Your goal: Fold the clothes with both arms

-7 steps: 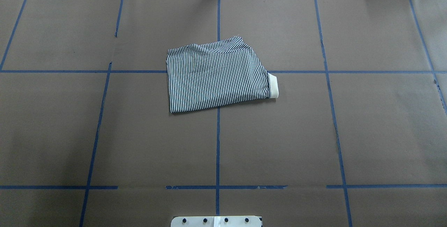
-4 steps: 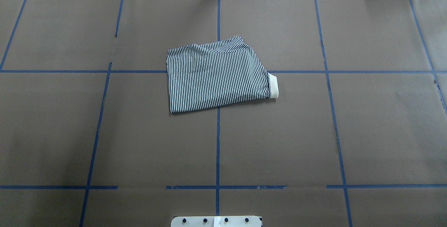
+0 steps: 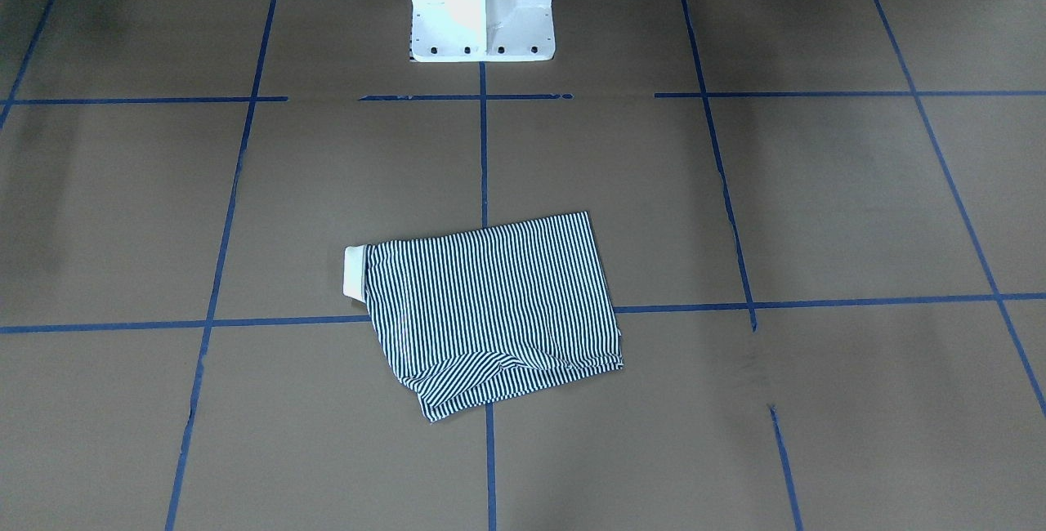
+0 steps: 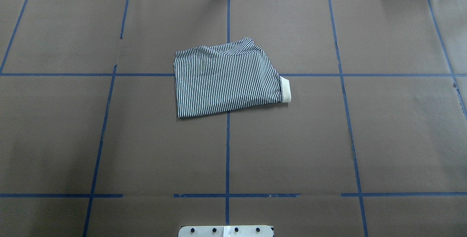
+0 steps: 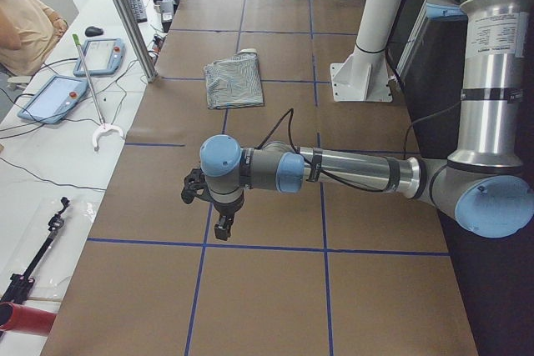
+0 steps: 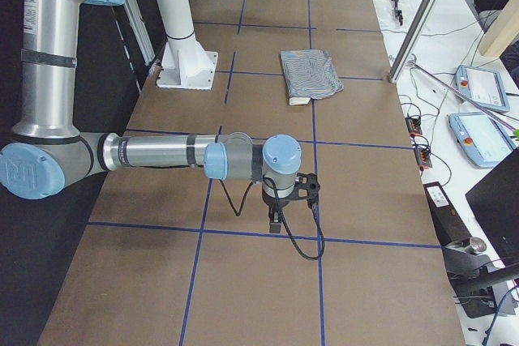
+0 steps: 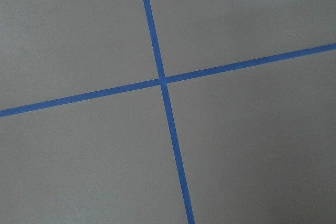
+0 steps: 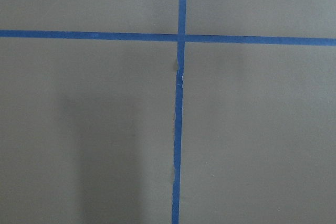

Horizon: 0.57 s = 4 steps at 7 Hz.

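The striped navy-and-white shirt (image 4: 228,80) lies folded into a compact rectangle near the table's middle, a cream collar edge (image 4: 286,90) sticking out at its right side. From across the table, the shirt (image 3: 490,302) shows a loose fold along its near edge. Both arms hang well away from it, over bare table. The left gripper (image 5: 219,221) shows only in the exterior left view and the right gripper (image 6: 276,220) only in the exterior right view; I cannot tell if either is open or shut. Both wrist views show only brown table and blue tape.
Blue tape lines (image 4: 227,149) grid the brown table. The white pedestal base (image 3: 482,0) stands at the robot's side. Teach pendants (image 5: 50,97) and cables lie on a white bench beyond the far edge, where a person (image 5: 25,22) sits. A metal post (image 5: 125,14) rises there.
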Available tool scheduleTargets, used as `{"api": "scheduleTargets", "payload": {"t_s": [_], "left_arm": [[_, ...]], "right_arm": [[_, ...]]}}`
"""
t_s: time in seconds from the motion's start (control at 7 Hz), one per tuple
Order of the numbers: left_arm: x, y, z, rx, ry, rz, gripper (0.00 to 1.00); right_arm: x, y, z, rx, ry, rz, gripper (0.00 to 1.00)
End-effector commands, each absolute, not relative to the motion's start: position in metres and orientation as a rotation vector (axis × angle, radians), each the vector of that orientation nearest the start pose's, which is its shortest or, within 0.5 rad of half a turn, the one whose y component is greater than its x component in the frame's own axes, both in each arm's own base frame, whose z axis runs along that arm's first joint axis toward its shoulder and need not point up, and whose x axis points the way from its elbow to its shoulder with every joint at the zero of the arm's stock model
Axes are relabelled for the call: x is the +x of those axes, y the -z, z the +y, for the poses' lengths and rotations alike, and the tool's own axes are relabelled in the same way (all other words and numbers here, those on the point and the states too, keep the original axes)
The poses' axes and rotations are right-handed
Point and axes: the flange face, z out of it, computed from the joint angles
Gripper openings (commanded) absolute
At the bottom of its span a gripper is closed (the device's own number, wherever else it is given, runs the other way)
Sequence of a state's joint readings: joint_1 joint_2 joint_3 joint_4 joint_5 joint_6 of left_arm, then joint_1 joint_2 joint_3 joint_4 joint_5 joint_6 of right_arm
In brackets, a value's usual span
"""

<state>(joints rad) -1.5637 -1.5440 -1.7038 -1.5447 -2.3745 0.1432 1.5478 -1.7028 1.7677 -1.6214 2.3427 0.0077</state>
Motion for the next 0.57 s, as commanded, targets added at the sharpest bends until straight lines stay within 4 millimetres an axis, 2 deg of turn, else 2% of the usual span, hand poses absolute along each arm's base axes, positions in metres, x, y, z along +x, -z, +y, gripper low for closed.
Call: {"api": "scheduleTargets", "payload": {"t_s": [0.0,0.43], "left_arm": [[-0.0571,-0.6061,-0.4837,0.130,-0.176,0.798,1.00],[-0.0571,-0.6038,-0.4838,0.135,-0.178,0.797,1.00]], "right_arm": [[0.0509,-0.6268,-0.4389,0.013,0.030,-0.775,1.00],[0.0501,-0.6270,-0.4392,0.015,0.033,-0.777,1.00]]}}
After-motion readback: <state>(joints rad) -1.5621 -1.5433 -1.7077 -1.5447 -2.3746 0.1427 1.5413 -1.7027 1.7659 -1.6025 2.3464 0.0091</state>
